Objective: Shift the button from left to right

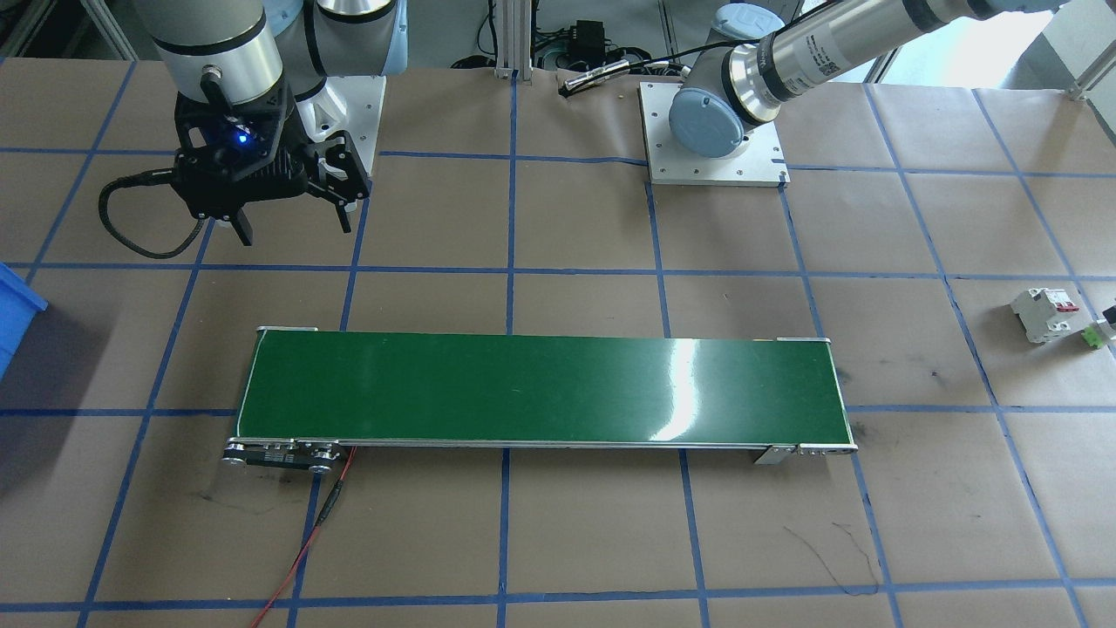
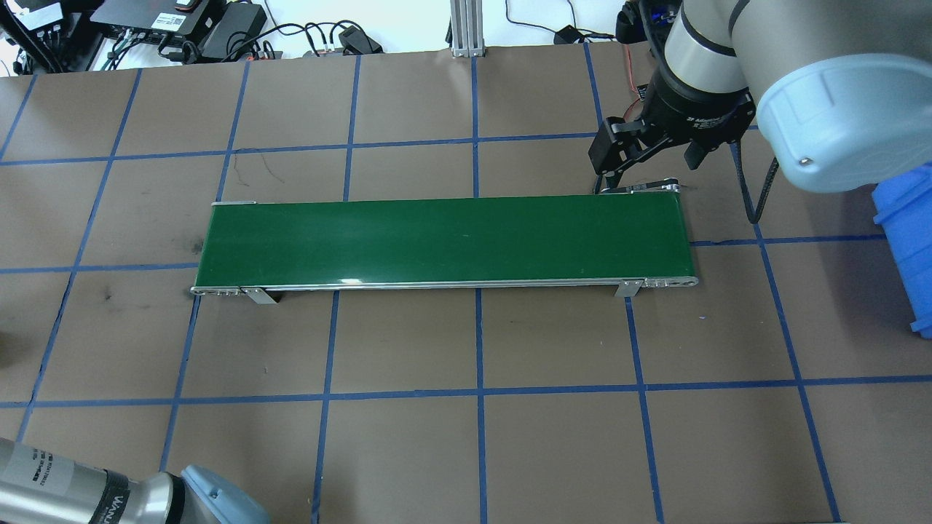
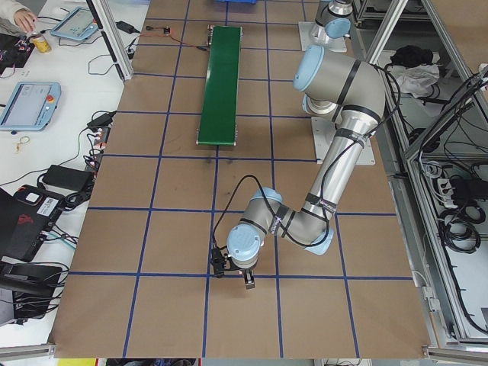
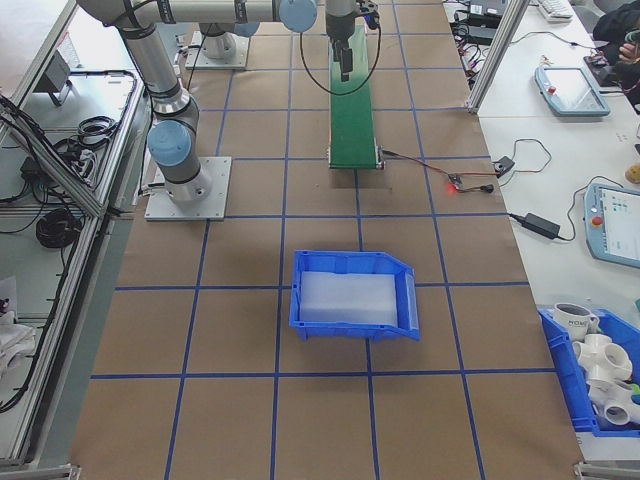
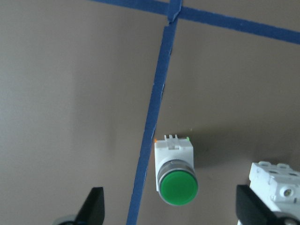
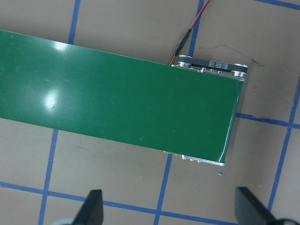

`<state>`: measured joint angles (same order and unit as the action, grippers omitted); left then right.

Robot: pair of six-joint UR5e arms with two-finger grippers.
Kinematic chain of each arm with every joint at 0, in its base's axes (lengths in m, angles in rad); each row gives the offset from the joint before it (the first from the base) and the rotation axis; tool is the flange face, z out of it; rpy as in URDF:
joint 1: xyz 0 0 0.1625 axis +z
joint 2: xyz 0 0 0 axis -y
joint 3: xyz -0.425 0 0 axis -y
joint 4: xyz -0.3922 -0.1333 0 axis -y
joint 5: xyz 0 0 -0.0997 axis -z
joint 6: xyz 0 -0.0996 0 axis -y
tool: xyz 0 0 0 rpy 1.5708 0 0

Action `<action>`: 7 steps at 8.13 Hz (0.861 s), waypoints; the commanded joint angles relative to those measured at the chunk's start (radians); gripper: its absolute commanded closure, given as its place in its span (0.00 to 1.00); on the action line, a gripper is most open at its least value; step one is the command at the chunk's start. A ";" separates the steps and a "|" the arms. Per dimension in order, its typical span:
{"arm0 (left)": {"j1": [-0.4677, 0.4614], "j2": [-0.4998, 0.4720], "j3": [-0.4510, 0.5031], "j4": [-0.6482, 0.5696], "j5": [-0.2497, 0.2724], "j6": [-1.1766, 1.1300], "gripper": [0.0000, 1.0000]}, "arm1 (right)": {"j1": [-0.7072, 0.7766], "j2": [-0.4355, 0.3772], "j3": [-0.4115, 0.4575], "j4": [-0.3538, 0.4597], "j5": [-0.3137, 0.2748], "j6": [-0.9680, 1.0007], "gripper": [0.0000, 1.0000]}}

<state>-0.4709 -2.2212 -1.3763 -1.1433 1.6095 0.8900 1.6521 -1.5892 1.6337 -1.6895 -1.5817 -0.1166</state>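
The button [image 5: 175, 169], white-bodied with a round green cap, lies on the brown paper beside a blue tape line. It sits directly below my left gripper [image 5: 169, 202], which hovers open with one dark finger on each side of it, not touching. At the right edge of the front view the button [image 1: 1100, 332] shows as a small green-and-grey part. My left gripper [image 3: 235, 276] hangs low over the table end. My right gripper [image 1: 296, 228] hangs open and empty beside the far end of the green conveyor belt [image 2: 444, 240].
A white circuit breaker [image 1: 1042, 314] with red levers lies just beside the button, near my left gripper's finger [image 5: 251, 211]. A blue bin [image 4: 352, 295] stands past the conveyor's end on my right. A red wire [image 1: 301, 549] trails from the conveyor.
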 commanded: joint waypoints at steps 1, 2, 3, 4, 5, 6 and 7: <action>0.000 -0.012 0.000 0.000 -0.035 0.000 0.00 | 0.000 0.000 0.000 0.001 0.002 0.002 0.00; 0.000 -0.012 -0.001 0.017 -0.060 0.000 0.00 | 0.000 0.000 0.000 -0.001 0.000 0.000 0.00; 0.000 -0.012 -0.001 0.017 -0.059 -0.002 0.00 | 0.000 0.001 0.000 -0.001 0.002 0.000 0.00; 0.000 -0.012 -0.001 0.019 -0.057 0.000 0.00 | 0.000 0.003 0.000 -0.001 0.000 0.000 0.00; 0.000 -0.023 -0.001 0.019 -0.054 0.000 0.00 | 0.000 0.003 0.000 -0.002 -0.001 0.002 0.00; 0.002 -0.032 0.000 0.019 -0.053 0.000 0.00 | 0.000 0.003 0.000 -0.002 -0.003 0.000 0.00; 0.000 -0.032 -0.003 0.017 -0.051 0.000 0.02 | 0.000 0.002 0.000 -0.001 -0.001 0.005 0.00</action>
<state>-0.4705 -2.2462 -1.3771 -1.1249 1.5557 0.8896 1.6521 -1.5865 1.6337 -1.6915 -1.5832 -0.1158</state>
